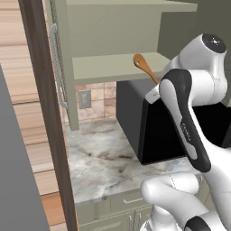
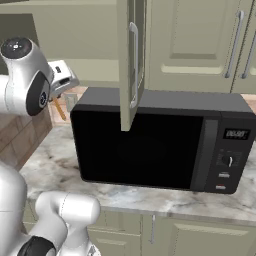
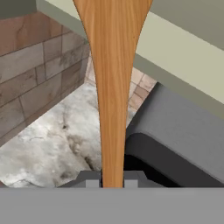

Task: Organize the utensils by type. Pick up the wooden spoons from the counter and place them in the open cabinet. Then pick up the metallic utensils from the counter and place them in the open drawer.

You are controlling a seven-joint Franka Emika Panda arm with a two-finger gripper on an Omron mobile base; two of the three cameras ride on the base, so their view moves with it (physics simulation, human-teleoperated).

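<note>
- The hand (image 3: 112, 183) is pinching the handle of a wooden spoon (image 1: 145, 66), held up in the air with its bowl just at the front edge of the cabinet's (image 1: 115, 67) lower shelf.
- It hangs to the left of the microwave (image 2: 160, 145), well clear of the bench (image 1: 108, 158).
- Judging from here: push the bowl well over the shelf first, stay clear of the open door (image 2: 131, 60), lower until the spoon rests, then let go.
</note>
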